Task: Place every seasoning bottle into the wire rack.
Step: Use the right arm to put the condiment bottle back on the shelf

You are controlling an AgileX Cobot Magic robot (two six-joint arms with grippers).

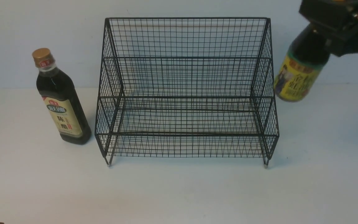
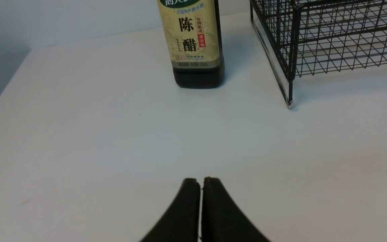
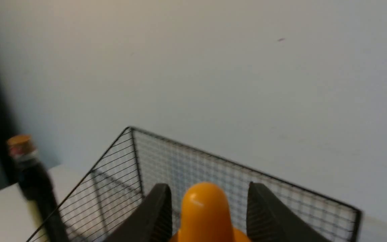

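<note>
The black wire rack (image 1: pixel 186 57) stands empty in the middle of the white table. To its left the tall bottle (image 1: pixel 62 102) with a gold-brown cap and cream label stands upright. It also shows in the left wrist view as a tall bottle (image 2: pixel 193 37) beside the rack (image 2: pixel 314 33). My right gripper (image 1: pixel 322 32) is shut on the top of the short bottle (image 1: pixel 297 74) with the yellow label. That bottle hangs tilted in the air just right of the rack. Its orange cap (image 3: pixel 205 208) sits between the right gripper's fingers (image 3: pixel 156 211). My left gripper (image 2: pixel 200 179) is shut and empty, low over the table.
A pale wall rises right behind the rack. The table's left edge (image 2: pixel 2 97) lies beyond the tall bottle. The rack's front feet (image 1: pixel 109 164) rest on the table.
</note>
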